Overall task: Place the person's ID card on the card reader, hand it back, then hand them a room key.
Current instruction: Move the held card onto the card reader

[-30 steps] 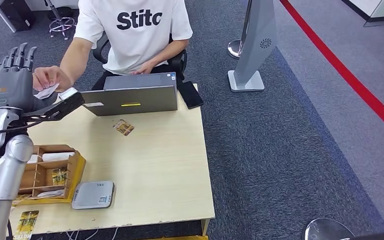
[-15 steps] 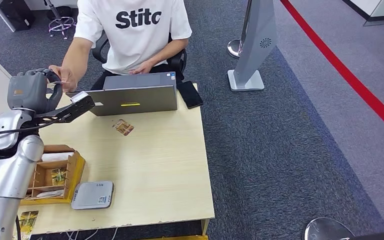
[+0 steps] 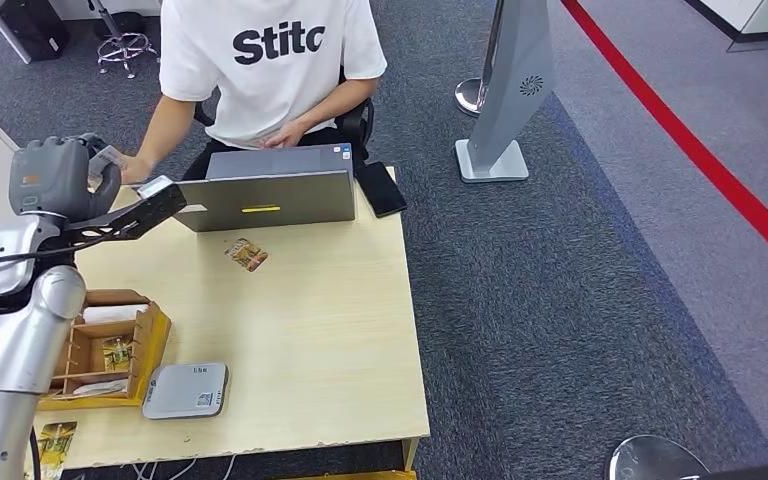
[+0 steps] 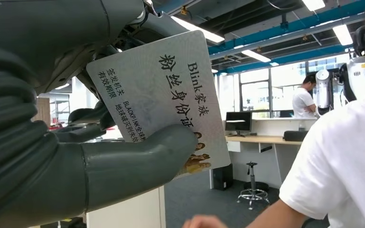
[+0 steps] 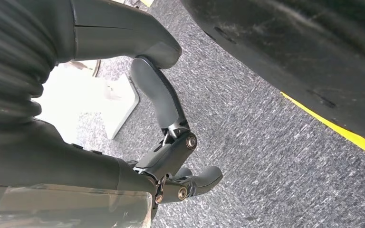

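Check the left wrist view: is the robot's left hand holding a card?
Yes. The left hand grips a pale ID card with printed text, its thumb pressed across the card's face.

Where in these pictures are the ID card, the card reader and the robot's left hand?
ID card (image 4: 164,90), left wrist view, middle of its printed face.
Card reader (image 3: 186,390), head view, centre of its grey top.
Left hand (image 3: 55,178), head view, back of the hand.

The person's white T-shirt is showing "Stitc" in black – and the ID card is reading "Blink家族", "粉丝身份证", "签发机关", "有效期限"; its smaller print is too tiny to read.
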Controlling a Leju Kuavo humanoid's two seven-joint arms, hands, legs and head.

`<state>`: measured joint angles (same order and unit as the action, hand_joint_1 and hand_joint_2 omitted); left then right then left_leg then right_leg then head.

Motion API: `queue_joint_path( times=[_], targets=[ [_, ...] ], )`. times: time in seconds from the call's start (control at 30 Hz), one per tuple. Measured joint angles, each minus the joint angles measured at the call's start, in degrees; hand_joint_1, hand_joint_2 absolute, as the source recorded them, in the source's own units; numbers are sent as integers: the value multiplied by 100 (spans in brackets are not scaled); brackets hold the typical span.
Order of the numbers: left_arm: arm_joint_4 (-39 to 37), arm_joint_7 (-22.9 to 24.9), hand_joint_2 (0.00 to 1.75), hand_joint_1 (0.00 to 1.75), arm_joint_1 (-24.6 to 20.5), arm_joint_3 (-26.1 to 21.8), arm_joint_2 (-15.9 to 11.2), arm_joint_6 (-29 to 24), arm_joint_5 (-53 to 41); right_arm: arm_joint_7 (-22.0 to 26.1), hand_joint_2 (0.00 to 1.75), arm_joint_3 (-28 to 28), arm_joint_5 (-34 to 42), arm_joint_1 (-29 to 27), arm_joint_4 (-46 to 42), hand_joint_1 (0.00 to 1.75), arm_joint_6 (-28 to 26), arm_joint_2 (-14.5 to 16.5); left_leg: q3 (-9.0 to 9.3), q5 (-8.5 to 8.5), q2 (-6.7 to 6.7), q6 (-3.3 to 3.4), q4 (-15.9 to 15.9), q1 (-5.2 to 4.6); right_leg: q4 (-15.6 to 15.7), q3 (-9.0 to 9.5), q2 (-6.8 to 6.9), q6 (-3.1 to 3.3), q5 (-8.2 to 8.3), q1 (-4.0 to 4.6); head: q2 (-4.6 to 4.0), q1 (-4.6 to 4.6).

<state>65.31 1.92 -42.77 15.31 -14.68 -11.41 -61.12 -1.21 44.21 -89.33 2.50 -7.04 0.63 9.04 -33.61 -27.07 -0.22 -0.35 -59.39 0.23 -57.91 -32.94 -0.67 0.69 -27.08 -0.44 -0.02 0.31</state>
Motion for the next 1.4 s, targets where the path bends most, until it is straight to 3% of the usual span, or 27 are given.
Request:
queue_joint_path(
  times=[0.17,0.27,0.37,0.5,0.63,0.73,1.0,1.13,1.4],
  targets=[
    [532,-126,175,175,139,-67,67,-453,287,25,175,2,66,3,-38,0,-38,2,-2,0,-1,0,0,-1,0,1,1,0,0,0,0,-1],
    [1328,-392,175,175,565,-163,196,-886,632,-49,175,30,132,4,-55,0,-121,23,-3,-3,0,3,1,-6,1,2,-1,-4,-3,-4,-1,0],
    [2321,-776,175,175,1412,-192,347,-1321,818,-105,175,93,236,4,-66,0,-219,65,1,-14,10,10,5,-11,2,2,-10,-9,-10,-13,0,2],
    [3428,-1151,175,175,2896,-190,540,-1946,636,-112,175,187,357,-18,-74,0,-296,103,4,-29,25,10,6,-14,3,0,-25,-15,-22,-17,-1,0],
    [4012,-982,175,175,4098,-210,633,-2231,404,-97,175,274,439,-51,-82,0,-311,117,2,-41,22,18,7,-14,3,0,-23,-24,-34,-17,0,1],
    [4180,-852,175,175,4674,-346,668,-2197,474,-76,175,306,474,-62,-85,0,-278,119,1,-41,20,20,7,-13,3,1,-21,-25,-36,-17,-1,0],
    [4342,-803,175,175,5214,-621,746,-2037,543,-35,175,330,479,-63,-104,0,-248,119,4,-36,9,21,7,-13,3,9,-7,-26,-35,-16,-1,0],
    [4323,-598,175,175,5315,-798,793,-1650,692,-45,175,333,479,-63,-111,0,-232,119,4,-36,7,21,6,-14,3,9,-5,-26,-35,-16,1,0],
    [3526,-295,175,175,5273,-1309,851,-1150,843,-61,175,333,435,-57,-115,0,-175,117,5,-36,7,21,7,-12,3,9,-5,-26,-35,-16,0,-1]
  ],
)
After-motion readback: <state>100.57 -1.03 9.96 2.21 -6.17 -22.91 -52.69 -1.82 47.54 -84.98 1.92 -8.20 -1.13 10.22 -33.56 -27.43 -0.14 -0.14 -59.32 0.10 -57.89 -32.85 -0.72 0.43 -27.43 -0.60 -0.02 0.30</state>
